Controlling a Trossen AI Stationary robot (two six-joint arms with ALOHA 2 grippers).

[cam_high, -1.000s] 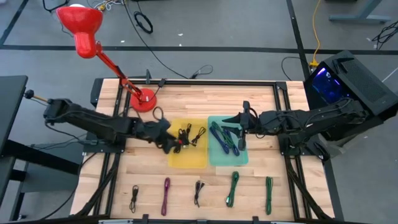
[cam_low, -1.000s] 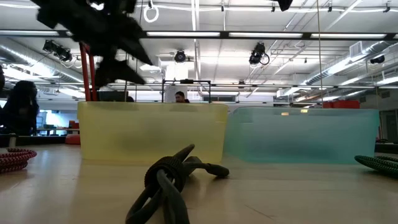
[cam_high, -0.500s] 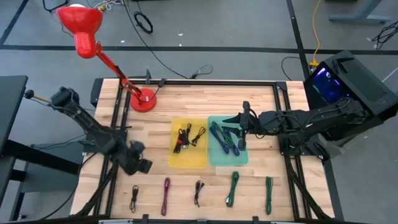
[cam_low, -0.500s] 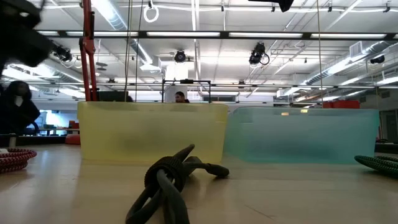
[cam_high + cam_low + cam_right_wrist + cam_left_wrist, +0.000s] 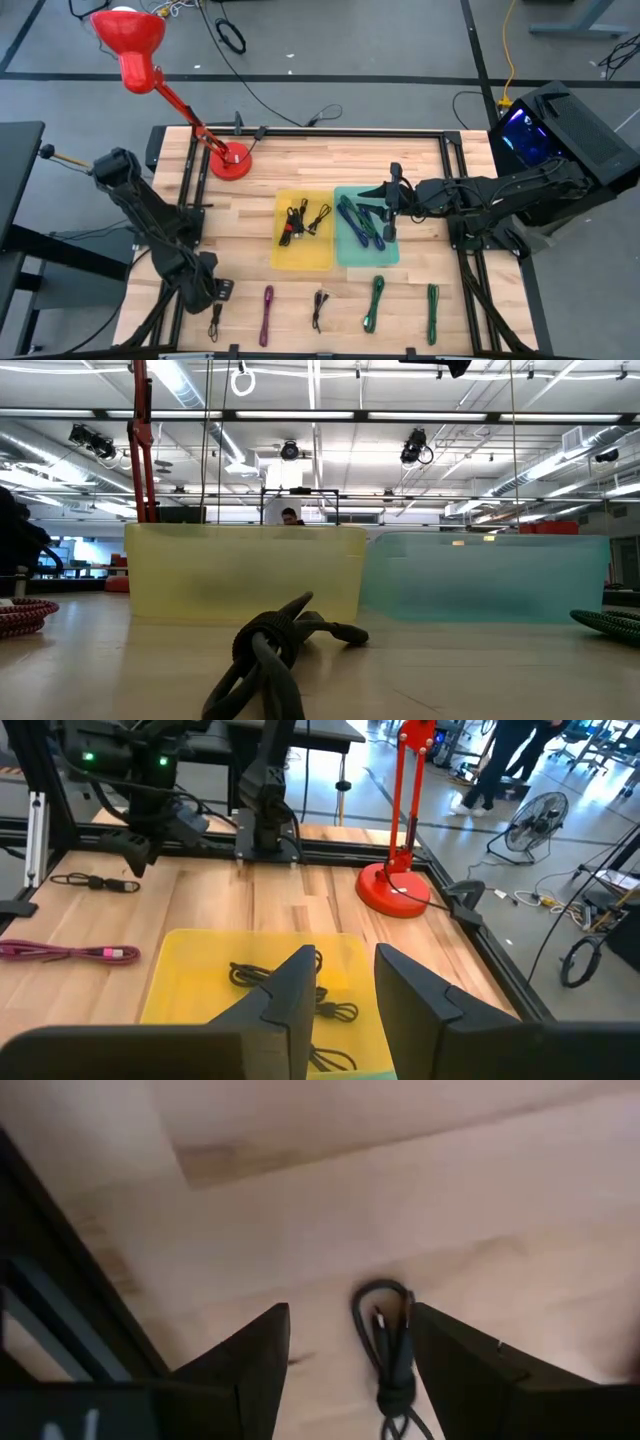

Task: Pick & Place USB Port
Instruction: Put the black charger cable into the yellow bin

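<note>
Near the table's front left corner, the left gripper (image 5: pixel 218 297) hangs with its fingers spread just above a coiled black cable (image 5: pixel 216 322), which shows between them in the wrist view (image 5: pixel 388 1358). Over the teal tray (image 5: pixel 391 253), the right gripper (image 5: pixel 388 232) waits, fingers parted and holding nothing. Beside it, the yellow tray (image 5: pixel 301 256) holds more black cables (image 5: pixel 306 221).

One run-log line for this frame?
left gripper: open, over black cable | right gripper: hovering, teal bin | black cable: on table
</note>
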